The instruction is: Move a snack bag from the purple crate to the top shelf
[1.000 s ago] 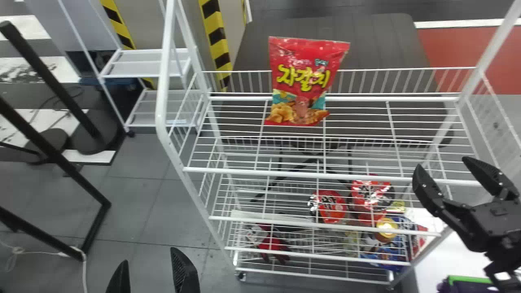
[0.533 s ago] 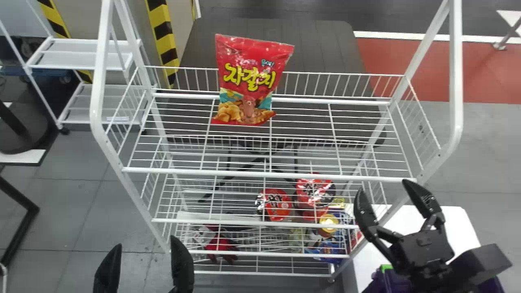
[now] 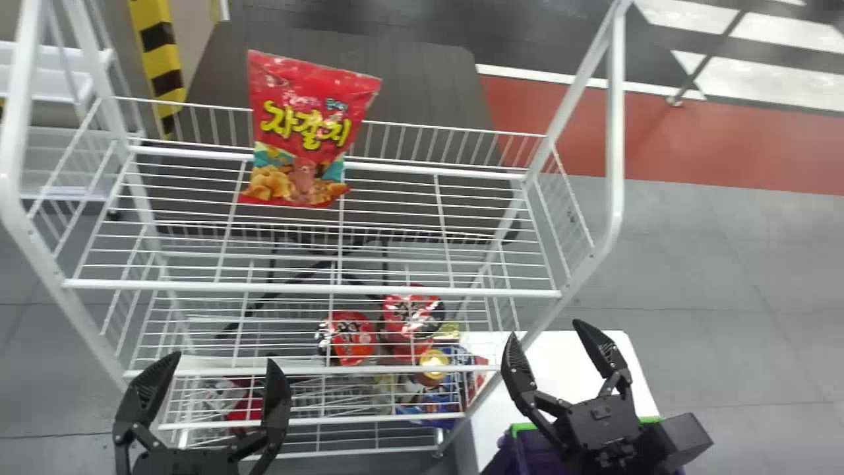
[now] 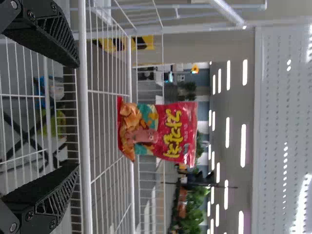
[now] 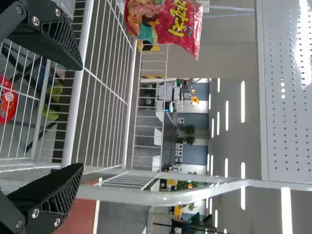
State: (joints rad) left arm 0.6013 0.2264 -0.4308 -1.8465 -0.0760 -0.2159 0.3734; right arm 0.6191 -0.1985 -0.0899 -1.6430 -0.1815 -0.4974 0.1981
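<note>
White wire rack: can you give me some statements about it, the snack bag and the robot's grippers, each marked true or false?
The red snack bag stands on the top shelf. True.
The left gripper is holding the bag. False: the left gripper is open, away from it.
The right gripper is open. True.
The purple crate is on the top shelf. False: the purple crate is lower, near the white table.

Red and teal snack bag (image 3: pixel 304 128)
</note>
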